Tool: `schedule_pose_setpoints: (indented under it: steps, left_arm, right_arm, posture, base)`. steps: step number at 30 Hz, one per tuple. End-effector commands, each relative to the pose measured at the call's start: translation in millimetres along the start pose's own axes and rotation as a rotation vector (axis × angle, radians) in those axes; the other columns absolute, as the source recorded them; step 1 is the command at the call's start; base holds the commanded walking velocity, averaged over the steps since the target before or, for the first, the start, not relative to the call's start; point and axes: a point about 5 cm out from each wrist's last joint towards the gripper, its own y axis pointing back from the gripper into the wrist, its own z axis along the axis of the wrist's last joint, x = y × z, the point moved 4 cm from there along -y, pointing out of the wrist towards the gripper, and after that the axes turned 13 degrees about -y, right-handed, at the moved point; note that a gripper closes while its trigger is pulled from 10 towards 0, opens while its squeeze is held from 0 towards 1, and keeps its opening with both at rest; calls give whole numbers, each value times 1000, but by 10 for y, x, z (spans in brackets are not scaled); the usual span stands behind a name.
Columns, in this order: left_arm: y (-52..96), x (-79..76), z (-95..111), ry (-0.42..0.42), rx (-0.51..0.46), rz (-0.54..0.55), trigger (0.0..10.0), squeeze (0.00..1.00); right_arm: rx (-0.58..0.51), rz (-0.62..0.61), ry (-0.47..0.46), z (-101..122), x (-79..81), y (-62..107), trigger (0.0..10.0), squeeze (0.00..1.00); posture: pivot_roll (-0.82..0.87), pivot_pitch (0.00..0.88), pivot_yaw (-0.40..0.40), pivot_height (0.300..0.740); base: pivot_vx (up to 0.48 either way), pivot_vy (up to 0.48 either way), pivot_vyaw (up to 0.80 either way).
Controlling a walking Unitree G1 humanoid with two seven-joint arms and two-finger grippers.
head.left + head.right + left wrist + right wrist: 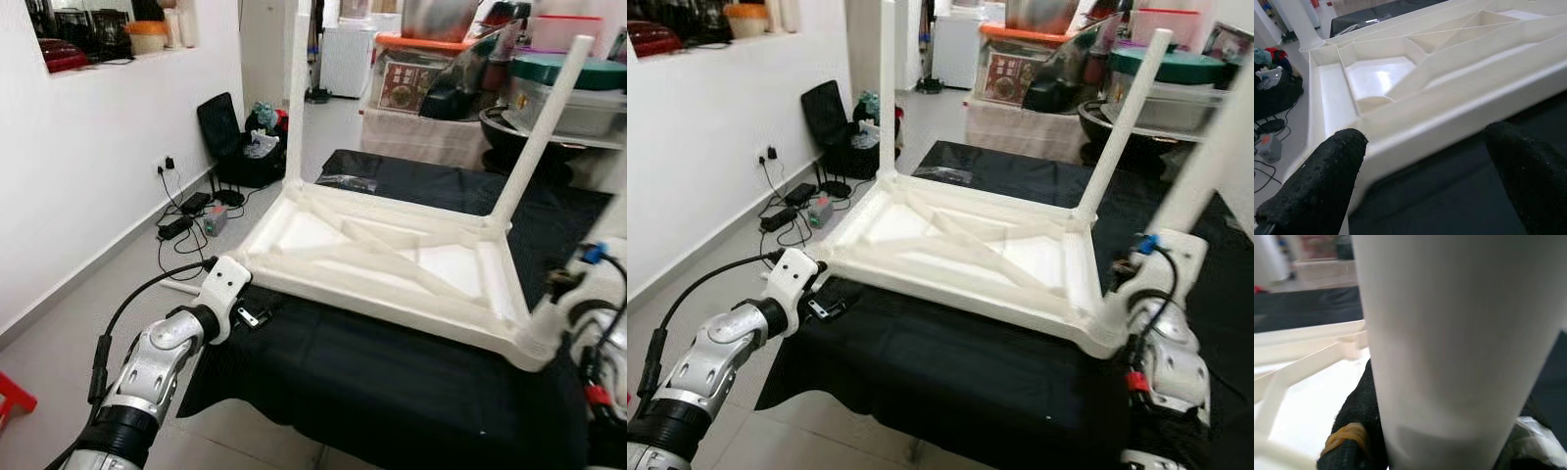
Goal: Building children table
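Left eye view: white plastic children's table top lies upside down, ribbed underside up, on a low table draped in black cloth. Two white round legs stand upright in its far corners: far-left leg, far-right leg.
Left arm: silver arm reaches in from the lower left; left hand sits at the near-left corner of the table top (fingers themselves hidden behind the white wrist housing).
Background: black bag on the floor by the white wall, cables and a power strip beside it.
Right eye view: third white leg rises at the near-right corner, just above the right hand.
Left wrist view: two black padded fingers stand well apart, the near rim of the table top between and beyond them; nothing gripped.
Right wrist view: white leg fills the middle, very close; black finger with a yellow rubber band presses against its side (hand clamped on the leg).
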Motion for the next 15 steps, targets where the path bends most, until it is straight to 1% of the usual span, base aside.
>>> schedule_pose_setpoints:
  steps: [1,2,3,4,5,6,7,8,9,10,11,13,14,15]
  left_arm:
    - [9,-26,-24,-9,11,-5,10000,0]
    - [9,-26,-24,-9,11,-5,10000,0]
    - [10,-36,-28,-8,12,-7,10000,0]
    - [8,-45,-30,-6,12,-10,10000,0]
    - [8,-45,-30,-6,12,-10,10000,0]
    - [5,-52,-30,-6,12,-12,10000,0]
    - [3,-54,-29,-6,12,-13,10000,0]
    - [3,-54,-29,-6,12,-13,10000,0]
    - [0,-54,-27,-7,12,-14,10000,0]
    - [-3,-49,-23,-7,11,-14,10000,0]
    - [-3,-49,-23,-7,11,-14,10000,0]
    - [-4,-38,-18,-9,11,-13,10000,0]
    - [-4,-38,-18,-9,11,-13,10000,0]
    - [3,-30,-23,-8,12,-12,10000,0]
  right_arm:
    - [132,-183,6,-404,-392,113,0,0]
    - [132,-183,6,-404,-392,113,0,0]
    - [156,-156,0,-476,-316,148,0,0]
    - [189,-72,-19,-532,-116,164,4706,0]
    - [189,-72,-19,-532,-116,164,4706,0]
    - [196,13,-49,-534,93,162,10000,0]
    - [194,65,-68,-522,223,158,10000,0]
    - [194,65,-68,-522,223,158,10000,0]
    - [151,105,-57,-429,322,147,10000,0]
    - [119,135,-55,-345,376,130,10000,1000]
    - [119,135,-55,-345,376,130,10000,1000]
    - [85,157,-37,-238,413,111,10000,1000]
    - [85,157,-37,-238,413,111,10000,1000]
    - [92,237,-65,-175,511,104,10000,1000]
  posture:
    - [48,0,-55,740]
    - [48,0,-55,740]
    - [45,0,-55,740]
    - [43,0,-50,740]
    - [43,0,-50,740]
    - [43,0,-50,740]
    - [43,0,-50,740]
    - [43,0,-50,740]
    - [43,0,-51,740]
    - [46,0,-55,740]
    - [46,0,-55,740]
    - [48,0,-55,740]
    - [48,0,-55,740]
    - [52,0,-59,740]
  base:
    - [0,0,0]
    - [0,0,0]
    - [0,0,0]
    - [0,0,0]
    - [0,0,0]
    - [0,0,0]
    - [0,0,0]
    - [0,0,0]
    - [0,0,0]
    - [0,0,0]
    - [0,0,0]
    - [0,0,0]
    - [0,0,0]
    - [0,0,0]
